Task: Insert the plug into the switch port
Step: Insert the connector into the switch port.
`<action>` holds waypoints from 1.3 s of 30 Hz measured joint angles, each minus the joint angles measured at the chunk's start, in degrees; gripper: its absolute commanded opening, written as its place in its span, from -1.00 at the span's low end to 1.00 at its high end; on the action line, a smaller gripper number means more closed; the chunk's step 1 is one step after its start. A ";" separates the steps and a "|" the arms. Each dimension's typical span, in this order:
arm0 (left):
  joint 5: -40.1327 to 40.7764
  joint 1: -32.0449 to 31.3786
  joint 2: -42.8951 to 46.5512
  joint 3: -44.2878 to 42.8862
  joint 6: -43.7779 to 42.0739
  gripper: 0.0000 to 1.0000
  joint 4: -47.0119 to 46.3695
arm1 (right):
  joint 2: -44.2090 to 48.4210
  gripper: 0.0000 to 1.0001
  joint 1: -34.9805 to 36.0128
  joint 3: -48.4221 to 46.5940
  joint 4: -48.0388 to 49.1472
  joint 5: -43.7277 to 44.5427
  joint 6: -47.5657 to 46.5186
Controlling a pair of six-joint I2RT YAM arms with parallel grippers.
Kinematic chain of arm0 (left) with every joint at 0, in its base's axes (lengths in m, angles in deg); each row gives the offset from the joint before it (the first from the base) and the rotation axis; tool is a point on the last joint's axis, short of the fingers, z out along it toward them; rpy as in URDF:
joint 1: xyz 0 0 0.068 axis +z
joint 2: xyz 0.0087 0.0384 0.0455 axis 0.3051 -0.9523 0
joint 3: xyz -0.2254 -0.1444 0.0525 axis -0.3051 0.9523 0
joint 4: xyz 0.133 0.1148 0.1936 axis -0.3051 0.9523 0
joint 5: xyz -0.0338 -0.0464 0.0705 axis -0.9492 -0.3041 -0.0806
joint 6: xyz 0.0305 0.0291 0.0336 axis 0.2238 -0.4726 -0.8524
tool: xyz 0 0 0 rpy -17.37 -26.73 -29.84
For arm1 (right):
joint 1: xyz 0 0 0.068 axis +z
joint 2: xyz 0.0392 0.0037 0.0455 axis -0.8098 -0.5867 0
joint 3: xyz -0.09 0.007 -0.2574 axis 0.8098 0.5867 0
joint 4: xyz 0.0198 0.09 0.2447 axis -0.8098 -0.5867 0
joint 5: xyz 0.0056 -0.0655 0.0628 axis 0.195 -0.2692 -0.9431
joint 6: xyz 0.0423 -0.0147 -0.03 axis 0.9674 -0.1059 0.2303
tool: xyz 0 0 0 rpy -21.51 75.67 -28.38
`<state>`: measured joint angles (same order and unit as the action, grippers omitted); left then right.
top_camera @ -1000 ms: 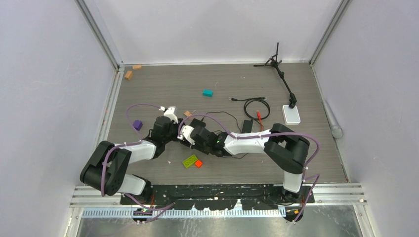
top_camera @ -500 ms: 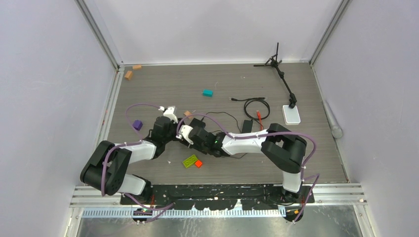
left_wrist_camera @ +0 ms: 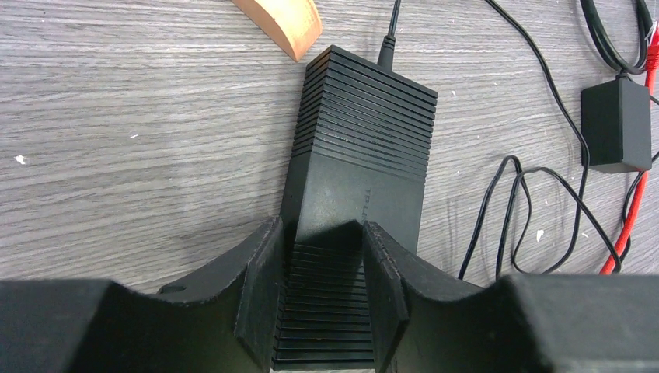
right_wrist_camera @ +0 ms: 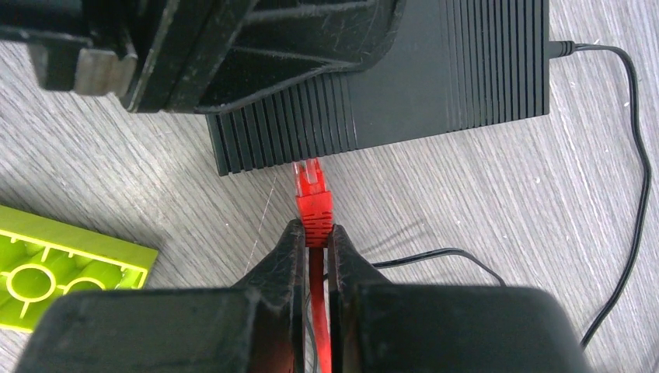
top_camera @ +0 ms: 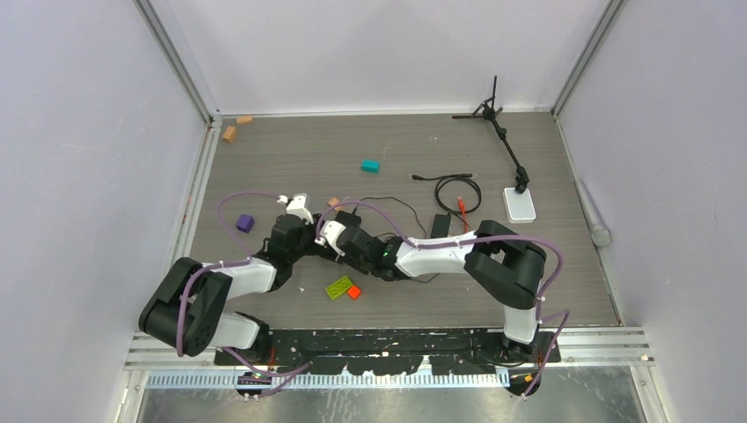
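Observation:
The switch [left_wrist_camera: 361, 155] is a black ribbed box lying flat on the table. My left gripper [left_wrist_camera: 320, 233] is shut on its near end, one finger on each side. In the right wrist view, my right gripper [right_wrist_camera: 315, 233] is shut on the red plug [right_wrist_camera: 312, 198] just behind its clear tip. The tip touches the near side face of the switch [right_wrist_camera: 435, 78], right below the left gripper's fingers [right_wrist_camera: 233, 47]. I cannot tell whether the tip is inside a port. In the top view both grippers meet at the table's middle left, left [top_camera: 304, 218] and right [top_camera: 339, 238].
A green brick plate [right_wrist_camera: 47, 276] lies just on the near side of the right gripper, with a small orange brick [top_camera: 353, 293] beside it. The black power brick [left_wrist_camera: 616, 124] with thin black wires and the red cable [top_camera: 462, 211] lies to the right. A wooden block [left_wrist_camera: 284, 23] sits beyond the switch.
The right gripper with the plug has edged left toward the switch. The left arm has shifted slightly, still holding the switch.

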<state>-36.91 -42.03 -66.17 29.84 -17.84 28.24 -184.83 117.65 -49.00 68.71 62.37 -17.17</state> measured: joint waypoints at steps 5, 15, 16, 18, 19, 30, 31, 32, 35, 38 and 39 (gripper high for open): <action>0.59 -0.33 -0.07 0.04 -0.04 -0.19 -0.24 | 0.00 -0.99 -0.20 -0.09 -0.09 -1.77 -0.94; 2.38 -1.16 -0.74 1.05 0.39 -0.24 -3.23 | -1.05 -0.99 -0.68 -3.43 -4.52 -4.83 -3.74; 2.75 -1.27 -0.72 1.44 0.66 -0.24 -3.89 | -1.29 -0.99 -0.68 -4.07 -5.40 -5.01 -3.93; 3.26 -1.42 -0.52 2.01 1.25 -0.24 -4.61 | -1.84 -0.99 -0.68 -5.27 -6.93 -5.22 -4.44; 3.76 -1.62 -0.28 2.34 1.44 -0.24 -4.83 | -1.97 -0.99 -0.68 -5.57 -7.28 -5.29 -4.63; 8.66 -4.15 0.94 2.89 1.84 -0.15 -4.37 | -2.64 -0.97 -0.70 -7.23 -9.53 -5.14 -1.92; 8.85 -4.31 1.42 2.71 1.64 -0.13 -3.34 | -2.58 -0.96 -0.70 -7.13 -9.49 -5.40 -2.03; 9.16 -4.48 1.90 2.40 1.51 -0.11 -2.14 | -2.43 -0.95 -0.70 -6.93 -9.38 -5.88 -2.36; 9.16 -4.94 3.43 0.83 1.14 -0.06 3.13 | -1.25 -0.93 -0.81 -5.05 -8.22 -7.85 -3.26; 7.98 -5.01 3.89 -1.84 -0.11 -0.01 8.74 | 0.31 -0.93 -0.72 -2.16 -5.51 -9.29 -4.52; 7.21 -4.90 3.89 -3.37 -0.70 -0.01 11.52 | 0.72 -0.89 -0.68 -1.29 -4.61 -9.77 -4.90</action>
<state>-29.70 -46.93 -62.28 26.48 -18.54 39.76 -184.11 116.97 -50.29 64.10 52.60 -22.06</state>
